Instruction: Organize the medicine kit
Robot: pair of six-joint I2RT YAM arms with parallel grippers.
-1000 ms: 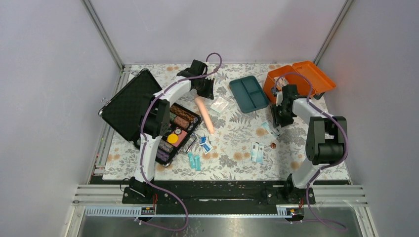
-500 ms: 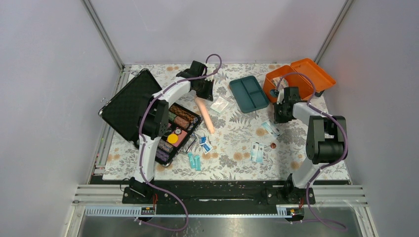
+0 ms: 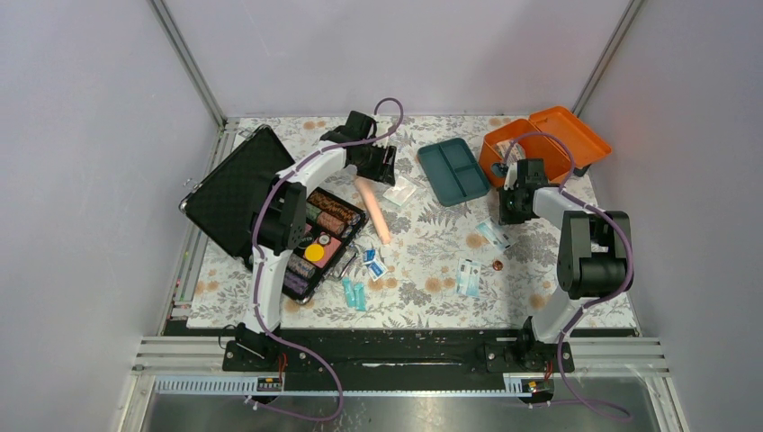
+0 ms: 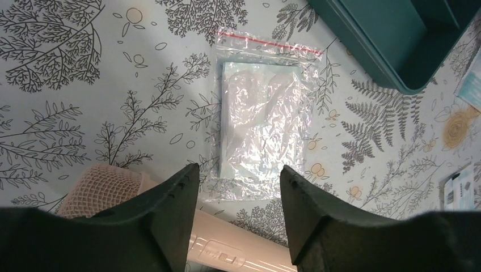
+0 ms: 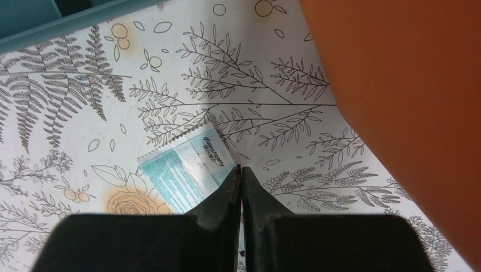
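The medicine kit [image 3: 531,144] is an orange box at the back right with its lid [image 3: 571,135] open. Its wall [image 5: 408,102] fills the right of the right wrist view. The kit's dark teal divided tray [image 3: 454,169] lies on the table to the left of the box. My left gripper [image 4: 239,173] is open, its jaws to either side of the near end of a clear plastic bag [image 4: 264,130] with a pale blue item inside. My right gripper [image 5: 239,168] is shut beside the kit, just past a blue-and-white sachet [image 5: 181,170] that lies flat on the table.
A peach bandage roll [image 4: 99,184] and its pale tube [image 3: 373,211] lie under my left gripper. A black case of chip stacks [image 3: 315,238] stands open at the left. Small blue packets [image 3: 373,264], teal vials [image 3: 354,292] and another sachet [image 3: 468,276] lie toward the front.
My right gripper has shut and pulled back from the sachet toward the kit, leaving the sachet on the table. My left gripper has opened over the plastic bag.
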